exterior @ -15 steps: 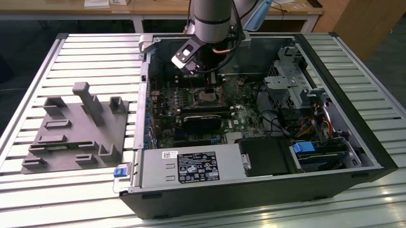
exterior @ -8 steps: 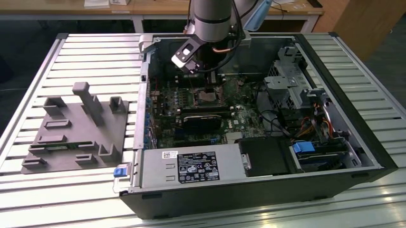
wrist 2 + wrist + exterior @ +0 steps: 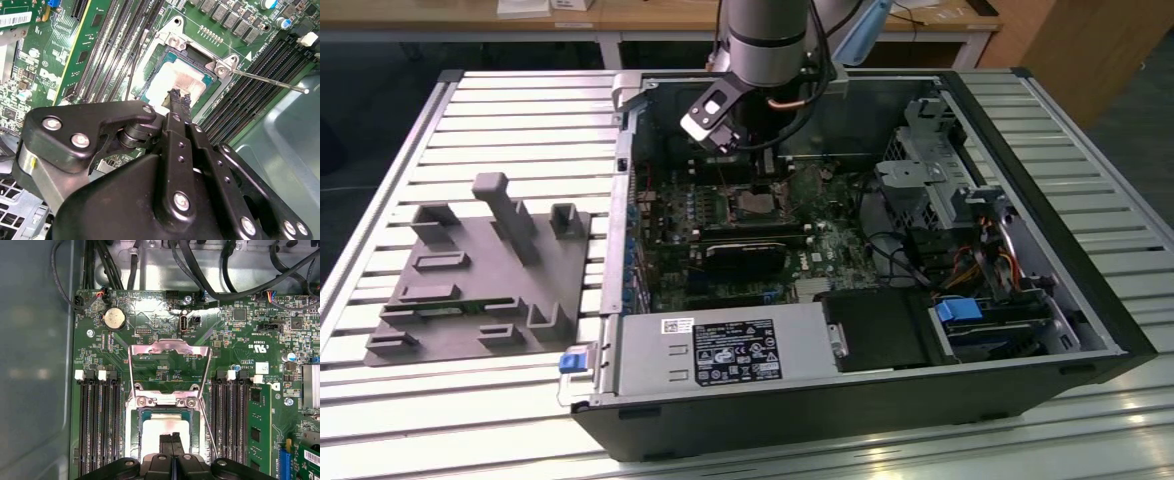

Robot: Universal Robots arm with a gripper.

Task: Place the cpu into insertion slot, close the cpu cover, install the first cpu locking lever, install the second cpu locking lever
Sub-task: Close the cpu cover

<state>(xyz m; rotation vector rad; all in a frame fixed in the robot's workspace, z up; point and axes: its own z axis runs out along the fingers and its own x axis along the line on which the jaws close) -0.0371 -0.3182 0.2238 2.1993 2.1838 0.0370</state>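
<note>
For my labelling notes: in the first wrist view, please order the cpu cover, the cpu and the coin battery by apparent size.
1. cpu cover, standing open, possibly nearer the camera.
2. cpu, partly hidden by the tool.
3. coin battery, smallest.

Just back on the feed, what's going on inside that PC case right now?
The robot arm's black gripper is down inside the open black computer case, fingertips together on or just above the pale silver-grey square cpu. The cpu lies in the silver-rimmed square insertion slot. The thin silver cpu cover frame is flipped open, away from the slot, and a thin metal locking lever sticks out unlatched.
</note>
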